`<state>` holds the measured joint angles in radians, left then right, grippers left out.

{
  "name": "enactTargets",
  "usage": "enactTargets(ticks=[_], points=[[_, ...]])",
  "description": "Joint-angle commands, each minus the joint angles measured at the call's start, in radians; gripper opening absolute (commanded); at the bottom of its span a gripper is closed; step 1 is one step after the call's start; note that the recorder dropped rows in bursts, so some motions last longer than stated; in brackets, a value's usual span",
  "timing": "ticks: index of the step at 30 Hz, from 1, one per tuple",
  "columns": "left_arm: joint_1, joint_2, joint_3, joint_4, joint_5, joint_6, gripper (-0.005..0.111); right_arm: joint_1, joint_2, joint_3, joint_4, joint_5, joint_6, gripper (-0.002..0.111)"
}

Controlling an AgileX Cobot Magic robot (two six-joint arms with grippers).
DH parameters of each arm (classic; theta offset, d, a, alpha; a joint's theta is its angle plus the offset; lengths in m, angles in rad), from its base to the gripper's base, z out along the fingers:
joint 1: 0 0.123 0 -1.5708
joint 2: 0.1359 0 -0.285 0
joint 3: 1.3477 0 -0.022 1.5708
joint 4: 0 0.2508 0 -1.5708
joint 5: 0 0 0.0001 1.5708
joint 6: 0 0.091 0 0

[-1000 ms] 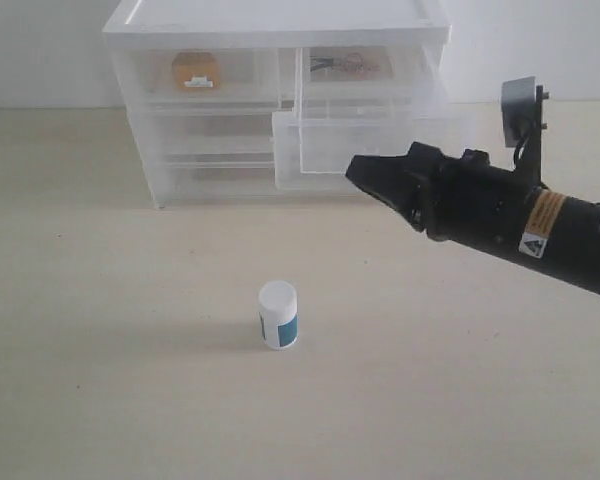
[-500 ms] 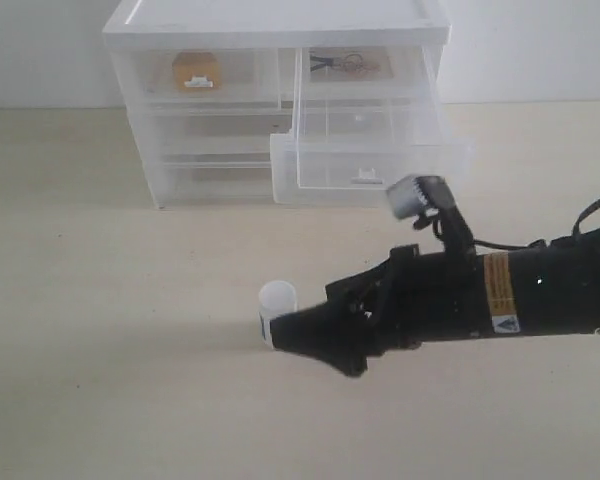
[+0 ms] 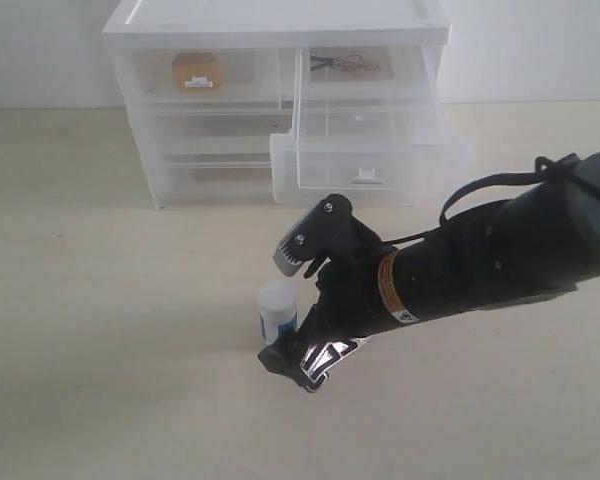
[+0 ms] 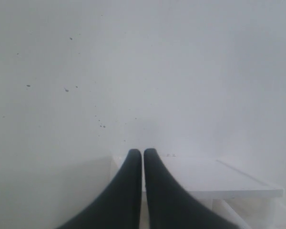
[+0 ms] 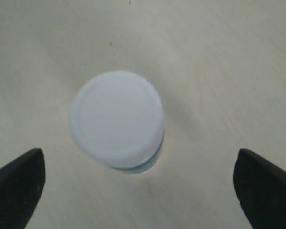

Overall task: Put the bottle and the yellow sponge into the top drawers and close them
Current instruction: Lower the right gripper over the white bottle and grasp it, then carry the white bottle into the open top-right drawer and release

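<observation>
Poised with right tool (image 5: 140,191) spread wide at bottle (image 5: 117,119).
Standing upright on counter (image 5: 219,57), just ahead of the fingertips (image 5: 19,186), untouched; left tool (image 4: 142,157) pinched together, empty.

One bottle (image 5: 117,118) is standing upright on the pale table (image 5: 219,57), showing its round white cap from above, a teal sliver peeking out under one edge. The right gripper (image 5: 142,188) is spreading wide, its dark fingertips (image 5: 16,188) flanking the bottle and touching nothing.
</observation>
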<state>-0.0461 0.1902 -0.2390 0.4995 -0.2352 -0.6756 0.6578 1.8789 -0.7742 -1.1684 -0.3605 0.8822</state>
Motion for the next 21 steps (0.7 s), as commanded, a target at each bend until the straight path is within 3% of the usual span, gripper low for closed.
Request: enactTargets(ticks=[1, 3, 6, 7, 8, 15, 18, 21], points=[[0.002, -0.003, 0.003, -0.006, -0.001, -0.004, 0.004, 0.002, 0.028, -0.044, -0.010, -0.025, -0.027, 0.095], [0.002, -0.003, 0.003, -0.006, -0.001, -0.004, 0.004, 0.002, 0.028, -0.051, -0.020, -0.021, -0.027, 0.079], [0.002, -0.003, 0.003, -0.006, -0.001, -0.004, 0.004, 0.002, 0.028, -0.052, -0.020, -0.001, -0.022, 0.030], [0.002, -0.003, 0.003, -0.006, -0.001, -0.004, 0.004, 0.002, 0.026, -0.052, -0.022, -0.002, 0.009, 0.008], [0.002, -0.003, 0.003, -0.006, -0.001, -0.004, 0.004, 0.002, 0.019, -0.047, -0.045, -0.021, 0.072, 0.001], [0.002, -0.003, 0.003, -0.006, -0.001, -0.004, 0.004, 0.004, -0.209, -0.004, -0.533, -0.527, 0.639, 0.005], [0.002, -0.003, 0.003, -0.006, 0.001, -0.004, 0.004, 0.000, -0.387, -0.006, -0.576, -0.502, 0.774, 0.005], [0.002, -0.003, 0.003, -0.006, 0.001, -0.004, 0.004, 0.000, -0.553, -0.040, -0.576, -0.275, 0.777, 0.005]])
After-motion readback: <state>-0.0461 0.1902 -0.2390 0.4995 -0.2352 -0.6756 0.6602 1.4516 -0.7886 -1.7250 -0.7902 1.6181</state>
